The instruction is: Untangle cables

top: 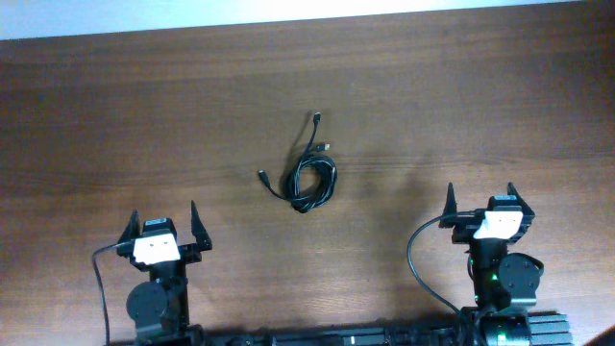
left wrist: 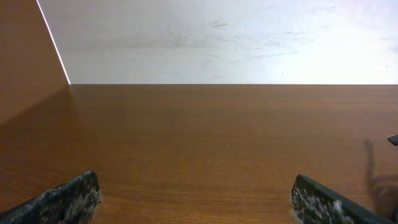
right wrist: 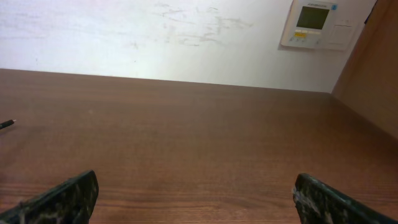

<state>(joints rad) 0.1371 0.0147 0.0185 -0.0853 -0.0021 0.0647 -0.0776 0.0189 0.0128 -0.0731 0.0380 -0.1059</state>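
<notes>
A knot of thin black cables (top: 307, 175) lies coiled near the middle of the brown wooden desk (top: 115, 115), loose plug ends straying up and to the left of the loop. We see both arms parked at the desk's near edge, one to each side and well apart from the bundle. The left fingers (left wrist: 65, 200) stand wide apart over bare wood. The right fingers (right wrist: 65, 198) are spread just as wide. A wall control panel (right wrist: 314, 23) shows in the right wrist view.

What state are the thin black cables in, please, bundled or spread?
Bundled: the thin black cables lie looped in one coil, ends sticking out.
</notes>
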